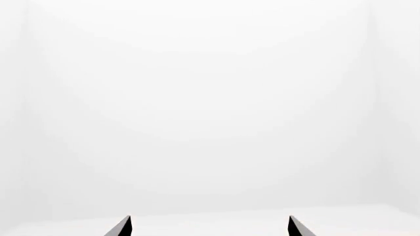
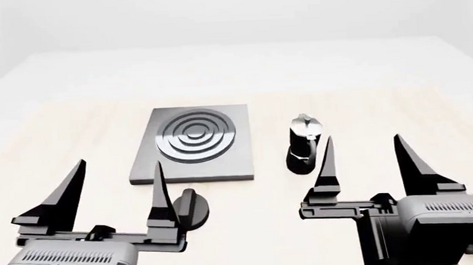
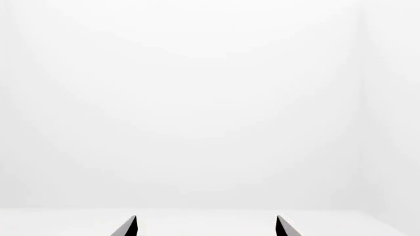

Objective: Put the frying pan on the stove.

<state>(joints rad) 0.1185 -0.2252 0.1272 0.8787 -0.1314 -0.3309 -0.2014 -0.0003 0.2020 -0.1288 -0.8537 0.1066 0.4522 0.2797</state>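
**Inspection: both grippers empty, pan not yet located in full**

Nearest to me, my left gripper (image 2: 115,194) stands with its black fingers spread wide, holding nothing. My right gripper (image 2: 366,163) is likewise parted and empty. Both wrist views show only fingertip points against blank white.

Just behind my left gripper's inner finger sits a small black round object (image 2: 188,209), partly hidden; I cannot tell whether it is the knob or a part of the frying pan. The glossy black long-handled frying pan itself is not plainly in view.

Beyond lies the flat square grey metal stove (image 2: 193,143) with raised concentric rings, bare. Beside it, apart, stands a black-and-silver moka pot (image 2: 303,143).

Recommendation: find the pan first, grasp its handle, keep it level, and steer clear of the pot.

The pale, wood-toned table (image 2: 76,127) runs back to featureless white walls.
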